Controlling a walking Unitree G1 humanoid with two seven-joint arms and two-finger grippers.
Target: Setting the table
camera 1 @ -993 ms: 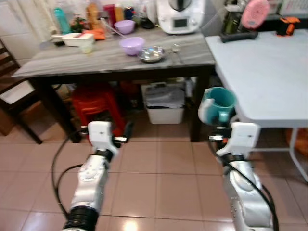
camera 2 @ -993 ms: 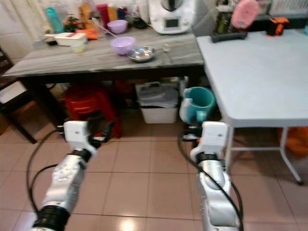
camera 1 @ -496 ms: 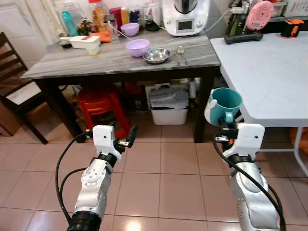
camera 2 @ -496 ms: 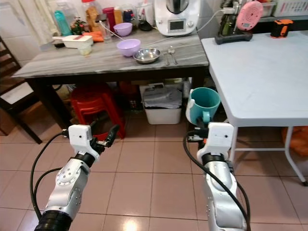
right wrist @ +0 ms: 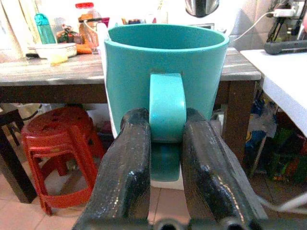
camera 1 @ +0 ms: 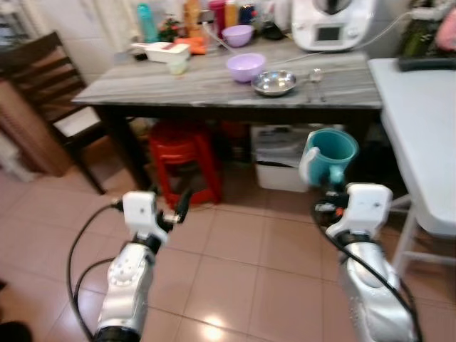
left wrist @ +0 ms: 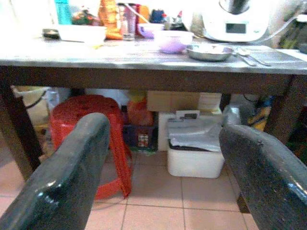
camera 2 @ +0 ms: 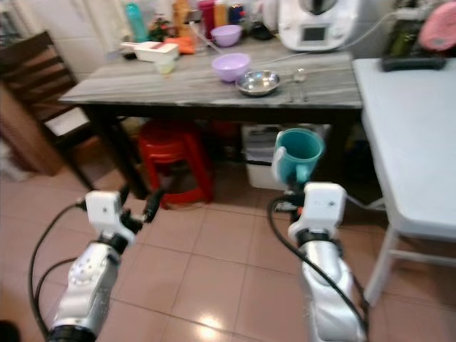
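A teal cup is held upright in front of me at about table-edge height. My right gripper is shut on its handle, one black finger on each side. My left gripper is open and holds nothing; it hovers high over the tiled floor, pointing at the space under the grey-topped dark table. On that table stand a purple bowl, a steel bowl and spoons. The white table lies to my right, beside the cup.
Under the dark table are a red stool and a white bin. A dark wooden chair stands at the left. Bottles, a second purple bowl and a white appliance line the back.
The camera has swung left: the chair is fuller in view and the white table has slid to the right edge. Both arms keep their pose, the cup still gripped.
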